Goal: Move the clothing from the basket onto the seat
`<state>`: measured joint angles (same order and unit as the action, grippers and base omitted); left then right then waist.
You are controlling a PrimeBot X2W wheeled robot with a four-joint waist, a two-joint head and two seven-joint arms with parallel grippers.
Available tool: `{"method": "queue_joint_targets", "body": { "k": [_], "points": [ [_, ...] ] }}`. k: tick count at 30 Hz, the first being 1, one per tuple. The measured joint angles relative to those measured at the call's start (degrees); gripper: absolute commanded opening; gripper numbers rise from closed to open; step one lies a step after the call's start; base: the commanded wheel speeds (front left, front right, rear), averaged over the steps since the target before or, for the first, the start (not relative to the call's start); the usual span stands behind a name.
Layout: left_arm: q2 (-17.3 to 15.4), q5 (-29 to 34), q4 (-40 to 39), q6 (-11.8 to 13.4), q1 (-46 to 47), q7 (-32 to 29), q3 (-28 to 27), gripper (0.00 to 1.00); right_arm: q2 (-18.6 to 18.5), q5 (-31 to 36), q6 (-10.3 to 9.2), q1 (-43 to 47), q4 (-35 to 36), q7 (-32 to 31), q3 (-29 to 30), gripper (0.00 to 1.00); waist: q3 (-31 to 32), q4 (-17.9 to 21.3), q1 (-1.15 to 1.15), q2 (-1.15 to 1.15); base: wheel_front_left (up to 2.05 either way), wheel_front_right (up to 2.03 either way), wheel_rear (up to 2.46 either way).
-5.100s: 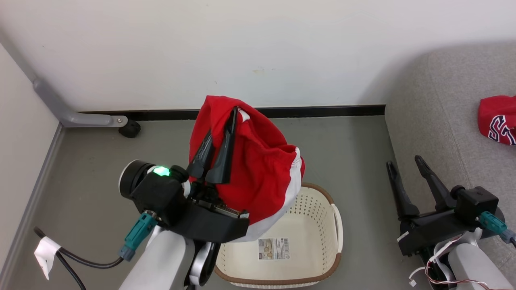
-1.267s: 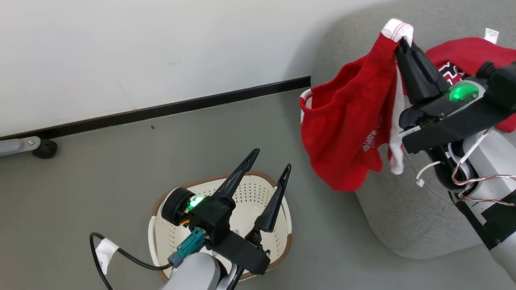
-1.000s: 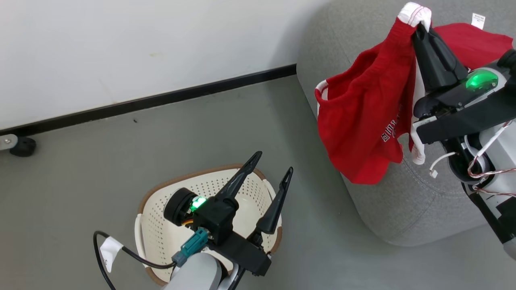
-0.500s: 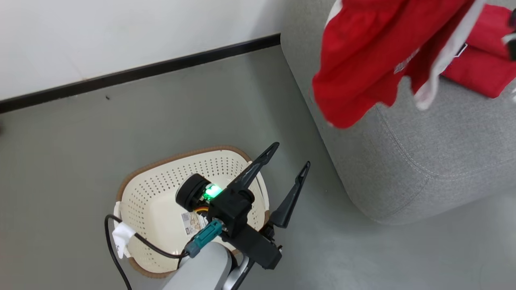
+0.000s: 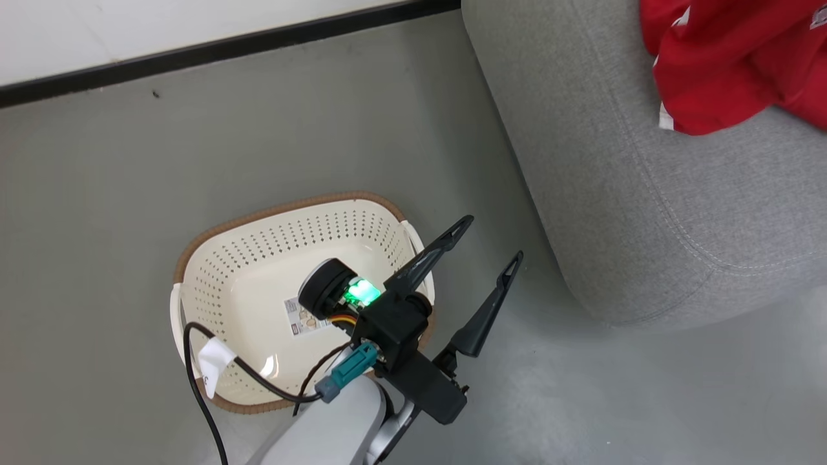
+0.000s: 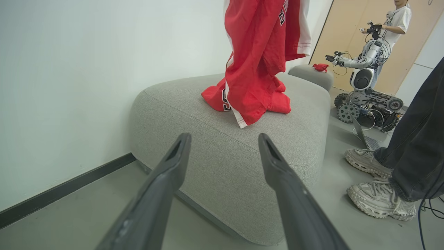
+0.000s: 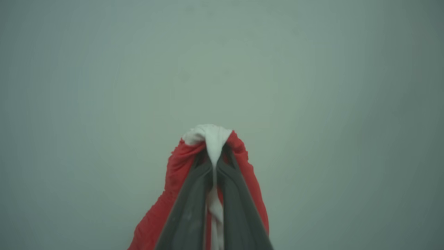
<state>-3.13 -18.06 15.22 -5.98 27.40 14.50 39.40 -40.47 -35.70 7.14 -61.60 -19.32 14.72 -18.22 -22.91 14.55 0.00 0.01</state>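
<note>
Against the white wall, the grey seat [image 5: 614, 194] carries the clothing: a red jersey [image 6: 216, 100] bunched on top, with the red shorts [image 6: 256, 52] hanging above, their white-edged hem down at the cushion just beside it; whether it touches, unclear. On the floor near the seat's corner, the cream basket [image 5: 258, 248] stands upright, label sticker showing on its bottom. Left gripper [image 5: 492, 239] over the basket's seat-side rim, fingers spread wide; right gripper [image 7: 214, 156] pinching a white-trimmed fold of the shorts.
</note>
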Motion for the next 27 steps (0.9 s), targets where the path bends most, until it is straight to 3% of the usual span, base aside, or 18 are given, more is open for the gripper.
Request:
{"method": "queue_joint_targets", "body": {
  "k": [18,27],
  "points": [
    [-0.01,0.69,2.80,-0.08,2.93,0.00,0.90,1.00,-5.76,3.57,-0.21,-7.78,-12.50,0.01,9.46,0.00,-6.97,-0.99,0.00,0.00,0.00,0.00,0.00],
    [-0.01,0.70,2.85,-0.10,4.08,0.00,3.53,1.00,-8.58,2.80,-2.16,-7.92,-23.71,0.01,12.90,0.00,-10.18,-1.75,0.00,-0.01,0.00,0.00,0.00]
  ]
}}
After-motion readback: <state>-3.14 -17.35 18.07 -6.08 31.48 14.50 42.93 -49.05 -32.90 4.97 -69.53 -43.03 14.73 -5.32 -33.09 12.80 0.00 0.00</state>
